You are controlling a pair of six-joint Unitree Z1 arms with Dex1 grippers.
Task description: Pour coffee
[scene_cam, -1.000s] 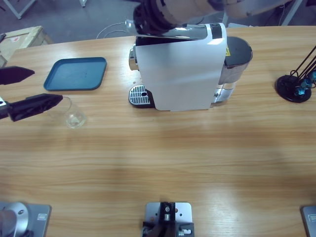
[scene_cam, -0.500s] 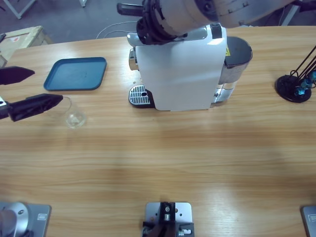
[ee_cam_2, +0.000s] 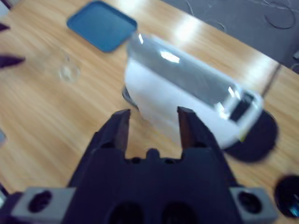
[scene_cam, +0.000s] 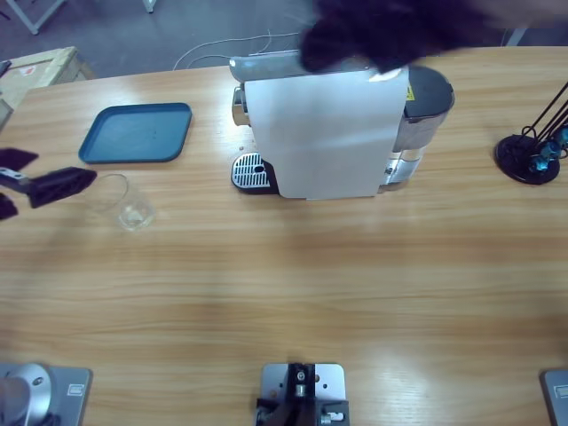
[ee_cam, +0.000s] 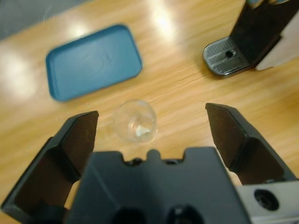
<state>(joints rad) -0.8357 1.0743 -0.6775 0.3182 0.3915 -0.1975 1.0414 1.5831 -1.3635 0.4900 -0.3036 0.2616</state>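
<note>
High view: glass off the left claw's tips, not yet gripped

Left wrist view: left gripper (ee_cam: 152, 123) spread wide, jaws well apart, nothing between them. Clear glass (ee_cam: 135, 120) upright on the wooden table (ee_cam: 187, 88), just ahead of the gripper body and between the lines of the two jaws, a little nearer the jaw on the picture's left. No contact visible. Blue tray (ee_cam: 93, 60) beyond the glass, bare. Drip grate (ee_cam: 226, 56) of the coffee machine farther off, toward the upper right of this view.

High view: left gripper (scene_cam: 40, 186) enters from the left edge, one jaw tip just beside the glass (scene_cam: 124, 202) rim. Glass lies to the gripper's front, toward the table's middle; tray (scene_cam: 136, 133) near it on the far side; white coffee machine (scene_cam: 324, 133) well apart, further along the table. Dark blurred mass over the machine top, matches the right arm.

Right wrist view: right gripper (ee_cam_2: 153, 122) narrow but not closed, empty, looking down on the machine (ee_cam_2: 187, 102) from above; glass (ee_cam_2: 65, 70) far from it.

Coffee: none discernible in the glass; only a pale glint at its bottom. Cannot tell whether any liquid present.

Judgement: left arm much the nearer to the glass. Glass axis vertical, so a straight advance then closing across its wall seems needed. Risk: near jaw tip nudges the rim and tips it.
</note>
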